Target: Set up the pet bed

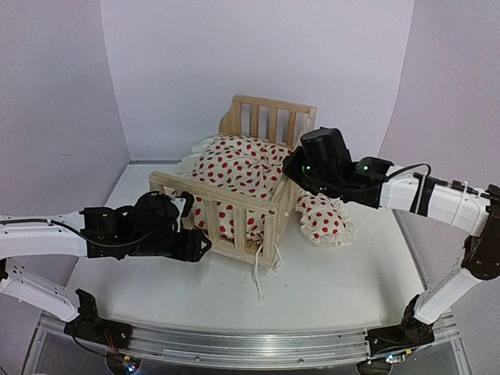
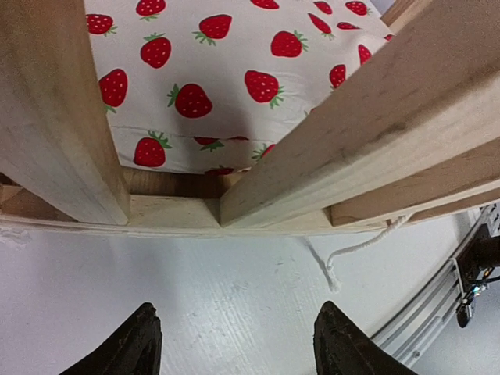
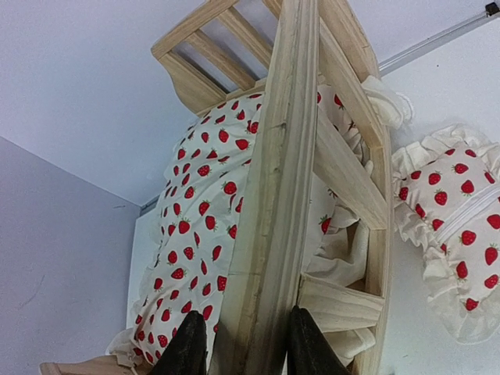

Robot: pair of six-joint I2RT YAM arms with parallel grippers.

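Inside pet bed frame (image 1: 226,195): strawberry cushion (image 1: 238,168); small pillow (image 1: 322,219) outside

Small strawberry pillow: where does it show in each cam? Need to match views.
Top external: the pillow lies beside the right side of the pet bed, right of picture centre.
Left wrist: not in it.
Right wrist: the pillow is at the right edge, beside the wooden frame.
Shared landmark: the strawberry cushion inside the frame, visible in all three.
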